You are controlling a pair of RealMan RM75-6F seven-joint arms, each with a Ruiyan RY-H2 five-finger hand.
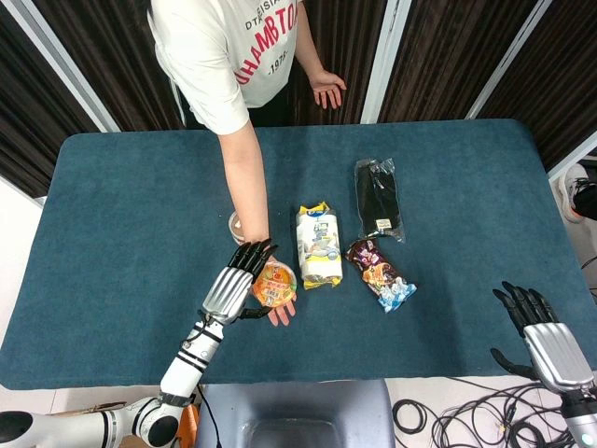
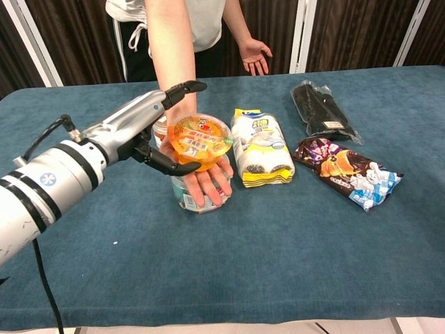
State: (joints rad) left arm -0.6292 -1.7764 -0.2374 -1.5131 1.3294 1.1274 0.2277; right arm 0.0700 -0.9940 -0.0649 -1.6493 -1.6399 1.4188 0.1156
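- The left robot hand [image 2: 149,132] is positioned at the orange jelly cup [image 2: 199,141], with one finger extended over the cup's far side and the thumb curved under its near side. The fingers bracket the cup but are not closed on it.
- The orange jelly cup rests on the upturned palm of a person's hand [image 2: 206,175], above the front-left part of the counter [image 1: 121,243]. Its printed lid is tilted toward the chest camera.
- A second, clear cup [image 2: 188,195] stands on the counter directly under the person's hand; only its near wall is visible in the chest view.
- The person's forearm [image 1: 244,177] extends from the far edge of the counter down to the cup. The person's other hand [image 1: 328,90] is held open, palm up, at the far edge.
- The right robot hand [image 1: 536,322] is at the front-right corner of the counter, fingers spread apart and holding nothing. It appears in the head view only.
- A yellow-and-white snack pack [image 2: 261,147] lies just to the right of the jelly cup.
- A purple-and-orange snack bag [image 2: 345,172] lies to the right of the snack pack.
- A black item in a clear sleeve [image 2: 322,111] lies behind the snack bag, toward the far side.
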